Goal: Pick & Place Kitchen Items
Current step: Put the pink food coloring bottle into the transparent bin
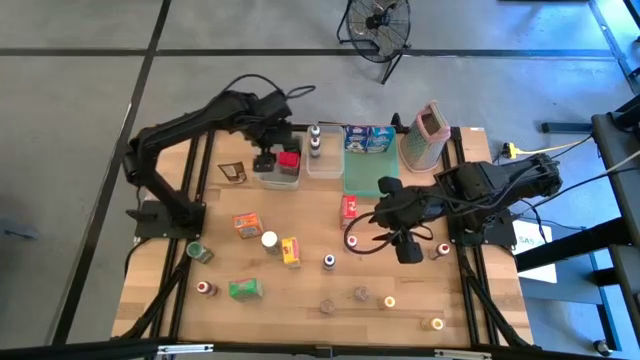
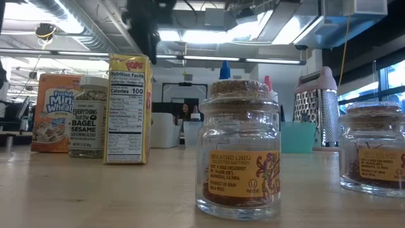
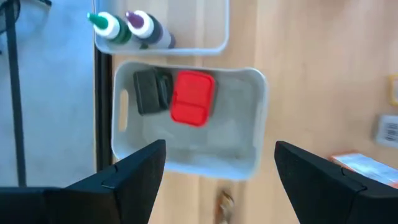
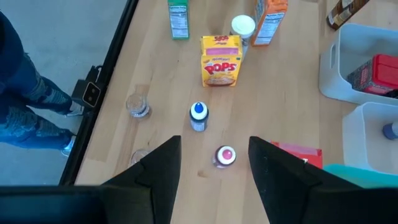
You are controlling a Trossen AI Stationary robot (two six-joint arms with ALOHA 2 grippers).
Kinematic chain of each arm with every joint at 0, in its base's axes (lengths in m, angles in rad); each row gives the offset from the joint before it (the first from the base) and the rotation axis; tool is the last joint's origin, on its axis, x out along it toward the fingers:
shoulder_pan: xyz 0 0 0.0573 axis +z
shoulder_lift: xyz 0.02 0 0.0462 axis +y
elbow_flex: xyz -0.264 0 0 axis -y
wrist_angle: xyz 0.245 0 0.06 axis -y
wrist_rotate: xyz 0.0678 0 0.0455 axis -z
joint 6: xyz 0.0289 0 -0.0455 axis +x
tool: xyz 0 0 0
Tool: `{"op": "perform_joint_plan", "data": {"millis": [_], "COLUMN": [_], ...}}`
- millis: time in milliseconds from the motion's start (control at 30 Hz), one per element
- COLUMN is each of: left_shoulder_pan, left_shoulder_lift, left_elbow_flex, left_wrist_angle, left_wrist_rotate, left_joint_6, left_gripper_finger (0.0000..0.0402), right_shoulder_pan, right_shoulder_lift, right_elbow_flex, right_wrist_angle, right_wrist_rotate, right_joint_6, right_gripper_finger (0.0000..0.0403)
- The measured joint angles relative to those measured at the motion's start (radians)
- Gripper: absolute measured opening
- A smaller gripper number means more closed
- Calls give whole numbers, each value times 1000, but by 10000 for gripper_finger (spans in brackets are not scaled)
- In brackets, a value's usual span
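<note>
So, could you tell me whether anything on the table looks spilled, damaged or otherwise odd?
Nothing looks spilled or broken. The items are just scattered: the green box stands upright near the front edge, and the red box sits in the tub under the open left gripper.

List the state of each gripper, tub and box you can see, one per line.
left gripper: open, empty, above the tub.
right gripper: open, empty, over a small red-capped bottle.
clear tub: holds a red box and a dark item.
second tub: holds two bottles.
yellow Pops box: upright on the table.
</note>
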Motion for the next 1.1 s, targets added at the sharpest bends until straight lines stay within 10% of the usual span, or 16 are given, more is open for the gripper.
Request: {"op": "perform_joint_plan", "data": {"millis": [1100], "left_shoulder_pan": [-237], "left_shoulder_lift": [-440], "left_elbow_flex": [0], "left_wrist_angle": [-149], "left_wrist_rotate": [108], "left_joint_6": [-374], "left_gripper_finger": [297], "right_shoulder_pan": [7], "right_shoulder_lift": [97], "right_elbow_flex": [0], "right_wrist_angle": [227], "right_wrist_rotate": [-7], "right_joint_6": [178], "right_gripper_finger": [191]}}
